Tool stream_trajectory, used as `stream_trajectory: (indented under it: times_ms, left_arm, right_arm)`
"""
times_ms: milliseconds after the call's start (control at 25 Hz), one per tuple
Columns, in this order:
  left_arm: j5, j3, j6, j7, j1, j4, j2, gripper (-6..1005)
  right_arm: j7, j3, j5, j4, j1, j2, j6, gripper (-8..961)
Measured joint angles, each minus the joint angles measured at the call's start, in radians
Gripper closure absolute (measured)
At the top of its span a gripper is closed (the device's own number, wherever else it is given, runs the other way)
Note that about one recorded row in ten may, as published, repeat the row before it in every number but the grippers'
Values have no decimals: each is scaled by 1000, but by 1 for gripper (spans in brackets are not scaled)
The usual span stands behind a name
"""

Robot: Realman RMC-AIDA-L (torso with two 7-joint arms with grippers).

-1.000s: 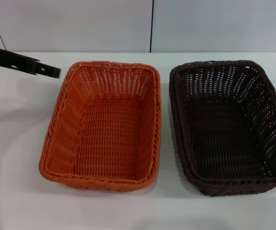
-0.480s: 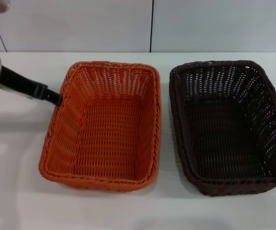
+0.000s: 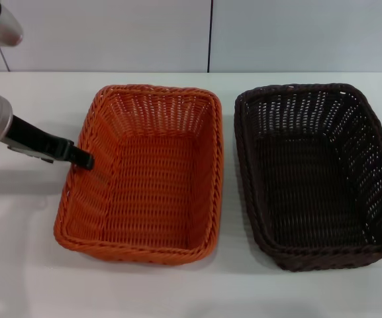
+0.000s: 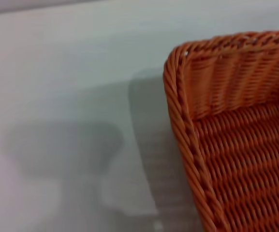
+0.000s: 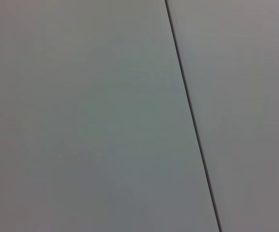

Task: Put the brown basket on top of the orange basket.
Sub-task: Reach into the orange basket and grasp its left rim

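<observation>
Brown basket (image 3: 318,175) upright on the white table (image 3: 18,265), on the right side, mouth up, long axis running from the near edge toward the far wall, near end slightly wider in view. Beside it to the left, apart by a strip of bare table, orange basket (image 3: 143,173), also upright, same lengthwise lie, near end angled a little to the left. Not stacked; both resting on the table.

Left gripper (image 3: 83,159) at the orange basket's left rim, about halfway along, reaching in low from the left on a dark finger slanting down toward the basket; silver wrist with a green ring light behind it. Tip at or just touching the braided rim; cannot tell whether spread or pressed together. Left wrist view: a corner of the orange basket (image 4: 226,130) and shadow on the table.

Compared with a second ago: gripper lower and closer, from off the far-left corner down to the rim. Baskets unmoved.

Right gripper out of sight; its wrist view only a grey wall with a seam.
</observation>
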Motion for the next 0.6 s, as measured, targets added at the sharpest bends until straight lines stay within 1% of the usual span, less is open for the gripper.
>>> stream_trajectory:
  times_ms: [80,320,600]
  left_arm:
    - [0,5,-11,1,-2,-17,-1,290]
    - [-1,11,-57,25,-17,-117,-3,299]
    - [2,20,-73,41,-20,-132,-3,311]
  right_arm:
    - [0,0,0,0,1,0,0,292]
    - [-1,0,-1,0,1,0,0,292]
    - [-1,0,-1,1,-2,0,-6,292]
